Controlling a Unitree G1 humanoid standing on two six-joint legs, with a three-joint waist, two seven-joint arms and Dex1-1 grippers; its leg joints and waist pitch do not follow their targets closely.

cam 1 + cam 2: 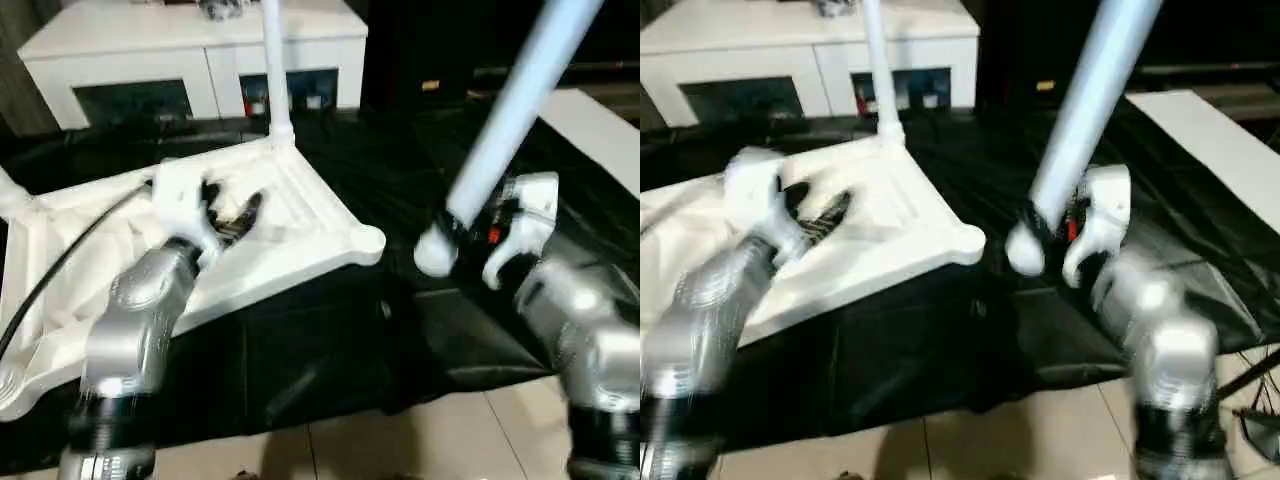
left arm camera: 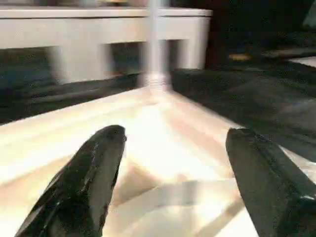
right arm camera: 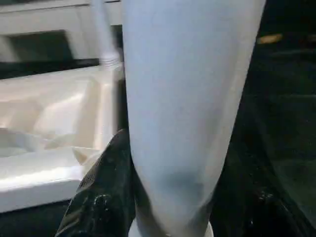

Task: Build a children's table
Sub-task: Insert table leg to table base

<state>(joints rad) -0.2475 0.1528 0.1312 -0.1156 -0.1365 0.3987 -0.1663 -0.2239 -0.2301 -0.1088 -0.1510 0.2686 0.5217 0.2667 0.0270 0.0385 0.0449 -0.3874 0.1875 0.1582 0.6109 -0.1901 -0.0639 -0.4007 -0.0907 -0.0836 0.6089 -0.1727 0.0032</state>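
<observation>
Right fingers point(image 3: 106, 197) clamp a leg point(image 1: 520, 100); tabletop point(image 1: 300, 215) beside.

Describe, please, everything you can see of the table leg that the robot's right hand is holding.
The table leg is a long, round, white tapered piece, plastic by its look, tinged pale blue here. It slants up and away from the right hand, which grips it near its lower end with black fingers against its side. That rounded lower end hangs over the black sheet, beside the tabletop's near corner socket and not yet in it.
</observation>
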